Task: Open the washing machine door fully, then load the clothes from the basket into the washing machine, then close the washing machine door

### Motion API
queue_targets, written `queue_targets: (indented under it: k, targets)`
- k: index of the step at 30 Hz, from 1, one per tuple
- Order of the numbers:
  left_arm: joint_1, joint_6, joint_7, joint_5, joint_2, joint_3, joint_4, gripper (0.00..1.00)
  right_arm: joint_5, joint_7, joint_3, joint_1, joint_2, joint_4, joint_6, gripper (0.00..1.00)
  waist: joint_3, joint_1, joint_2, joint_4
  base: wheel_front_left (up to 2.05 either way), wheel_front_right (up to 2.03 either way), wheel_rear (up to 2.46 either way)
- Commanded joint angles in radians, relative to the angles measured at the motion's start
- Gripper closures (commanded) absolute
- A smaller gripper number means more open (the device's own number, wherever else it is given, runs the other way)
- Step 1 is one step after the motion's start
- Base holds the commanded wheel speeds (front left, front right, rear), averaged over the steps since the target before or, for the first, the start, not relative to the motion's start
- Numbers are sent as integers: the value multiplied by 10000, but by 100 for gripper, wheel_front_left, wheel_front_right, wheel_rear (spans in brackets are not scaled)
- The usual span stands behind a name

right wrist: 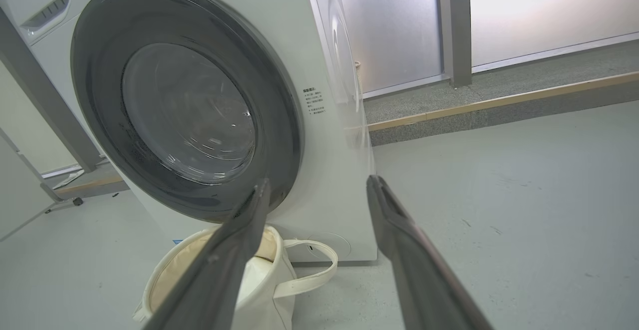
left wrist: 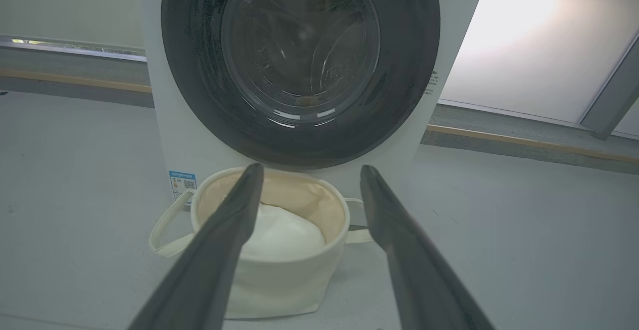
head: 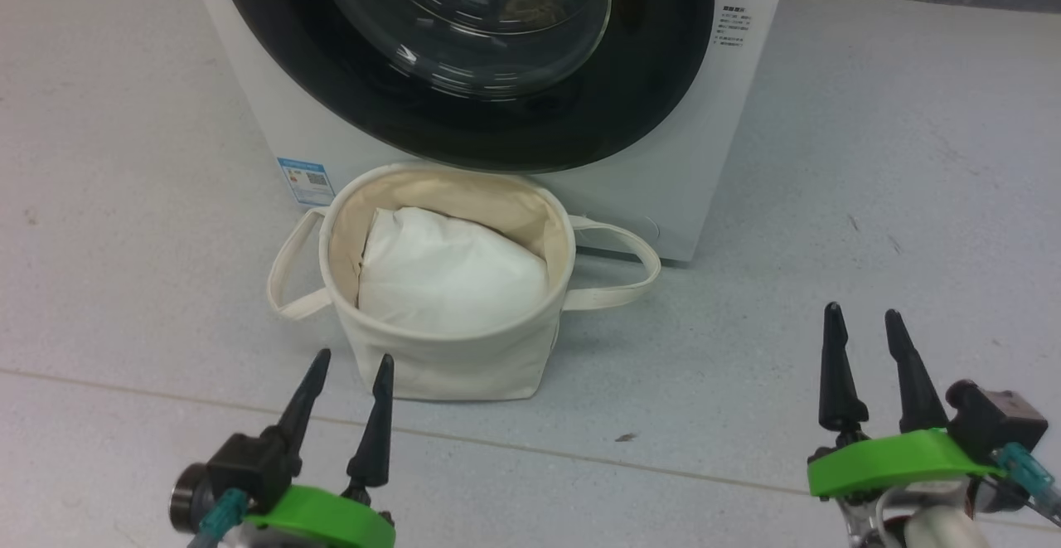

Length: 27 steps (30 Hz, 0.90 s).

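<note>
The washing machine (head: pixel 746 133) stands on the grey floor (head: pixel 870 225), its white front facing the robot. The washing machine door (head: pixel 663 92) lies closed and flat against this front, the black rim around the domed glass. Behind the glass a brownish patch can be seen, but I cannot tell what it is.

The basket (head: pixel 448 361) sits upright on the floor, just in front of the washer and below the door, with one loop handle hanging out to each side. Inside it lies a plain white pad (head: pixel 448 278), leaning toward the left wall.

Both arms are held low, near the robot's body, with the fingers pointing forward toward the washer. The left gripper (head: pixel 354 356) hovers just before the near wall of the basket, apart from it; its two fingers are spread and nothing is between them. In the left wrist view they frame the basket mouth. The right gripper (head: pixel 862 311) hovers over bare floor, well to the right of the basket, also spread wide and empty.

A small blue label (head: pixel 305 181) sticks on the washer front, just left of the basket.
</note>
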Motion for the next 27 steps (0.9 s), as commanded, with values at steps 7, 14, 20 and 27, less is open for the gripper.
queue_targets:
  k: [7,14,20,27]
  targets:
    - [189,-10,96,-186,-25,10,617,100,178,56,16,160,16,588,0,100,15,1,0,-3,0,0,0]
    - [197,-58,300,-1001,-17,136,559,100,950,224,-11,151,-31,580,0,100,-40,15,0,-24,0,0,0]
    - [184,-99,461,-1696,-10,235,516,100,1602,368,-36,108,-64,598,0,100,-43,1,0,-42,0,0,0]
    - [173,-154,686,-2617,-1,376,458,100,2459,566,-78,72,-101,604,0,100,-75,1,0,-66,0,0,0]
